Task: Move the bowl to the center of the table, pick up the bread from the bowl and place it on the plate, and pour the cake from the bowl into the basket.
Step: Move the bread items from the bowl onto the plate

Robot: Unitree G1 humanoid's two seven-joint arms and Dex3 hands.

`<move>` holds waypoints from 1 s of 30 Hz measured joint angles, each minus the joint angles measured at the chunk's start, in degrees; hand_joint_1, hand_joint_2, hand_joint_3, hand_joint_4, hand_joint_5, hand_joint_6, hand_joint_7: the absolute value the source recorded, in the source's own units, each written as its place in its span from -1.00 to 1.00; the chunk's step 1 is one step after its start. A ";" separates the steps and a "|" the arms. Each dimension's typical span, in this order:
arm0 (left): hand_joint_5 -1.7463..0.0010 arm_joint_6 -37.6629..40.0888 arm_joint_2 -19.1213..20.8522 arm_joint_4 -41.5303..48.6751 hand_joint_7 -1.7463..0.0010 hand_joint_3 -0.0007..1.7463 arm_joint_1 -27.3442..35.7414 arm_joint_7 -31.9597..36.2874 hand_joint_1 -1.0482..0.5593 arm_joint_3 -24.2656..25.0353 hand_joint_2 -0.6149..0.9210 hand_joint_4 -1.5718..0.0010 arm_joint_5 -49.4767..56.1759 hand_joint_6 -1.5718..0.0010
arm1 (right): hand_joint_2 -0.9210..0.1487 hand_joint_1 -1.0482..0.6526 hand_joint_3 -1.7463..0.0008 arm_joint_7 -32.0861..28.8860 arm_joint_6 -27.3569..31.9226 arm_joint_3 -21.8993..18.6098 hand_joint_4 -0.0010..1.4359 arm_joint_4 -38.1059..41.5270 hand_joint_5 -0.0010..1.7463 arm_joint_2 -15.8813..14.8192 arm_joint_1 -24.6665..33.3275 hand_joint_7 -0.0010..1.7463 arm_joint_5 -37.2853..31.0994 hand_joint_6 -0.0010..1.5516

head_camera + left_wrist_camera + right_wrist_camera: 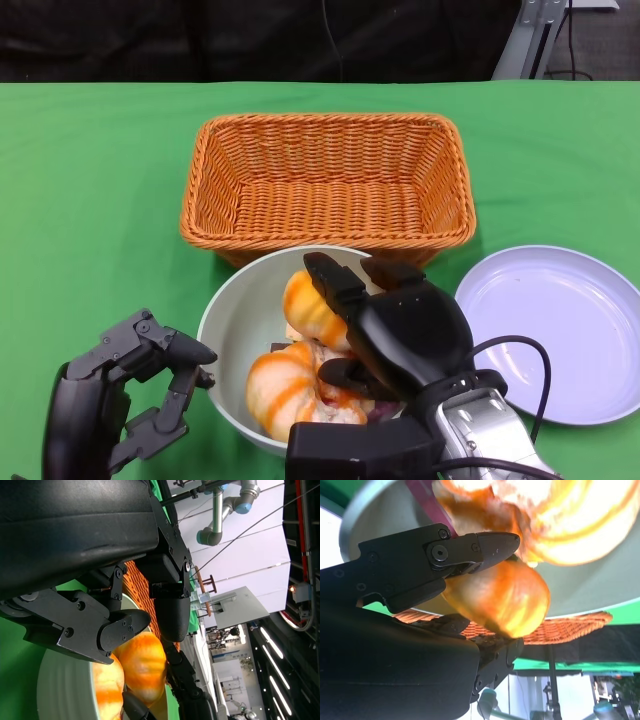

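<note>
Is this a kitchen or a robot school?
More like a robot lab, probably. The table wears a plain green cloth, another robot arm stands in the background, and the bread in the bowl looks like a toy.

Black hands on silver forearms, with exposed screws and a looping cable.

The right hand (385, 325) has a smooth, glossy, rounded black shell at its back, with blocky matte black fingers (485, 547) running out from it, their flat segments joined by round pivot screws. Behind the shell sits a silver forearm (480, 425) with a ribbed metal face, and a thin black cable (520, 375) loops out beside it. The left hand (130, 390) is dark grey to black, angular and open-framed, with small screw heads along the finger links (85, 622) and a rounded dark casing behind.
</note>
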 measured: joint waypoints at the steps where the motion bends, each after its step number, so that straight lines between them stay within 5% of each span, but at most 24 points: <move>1: -0.63 0.00 0.00 0.03 -0.36 -0.04 0.00 -0.01 0.27 -0.01 0.73 0.05 -0.07 0.03 | -1.00 -0.57 0.79 -0.47 -0.22 -0.04 -0.37 0.01 -0.85 -0.02 0.00 -0.93 0.07 -0.56; 11: -0.66 0.00 0.04 0.33 -0.37 -0.04 -0.03 0.00 0.27 0.00 0.72 0.05 -0.06 0.03 | -1.00 -0.58 0.80 -4.62 -2.44 -0.52 -0.25 -0.30 -0.81 -1.26 0.00 -0.93 0.44 -0.48; 30: -0.62 -0.12 0.04 0.54 -0.36 -0.03 -0.06 0.08 0.26 0.07 0.71 0.04 -0.06 0.02 | -1.00 -0.61 0.87 -1.54 1.58 1.55 -0.46 1.85 -0.91 -0.77 -1.75 -0.99 -3.48 -0.56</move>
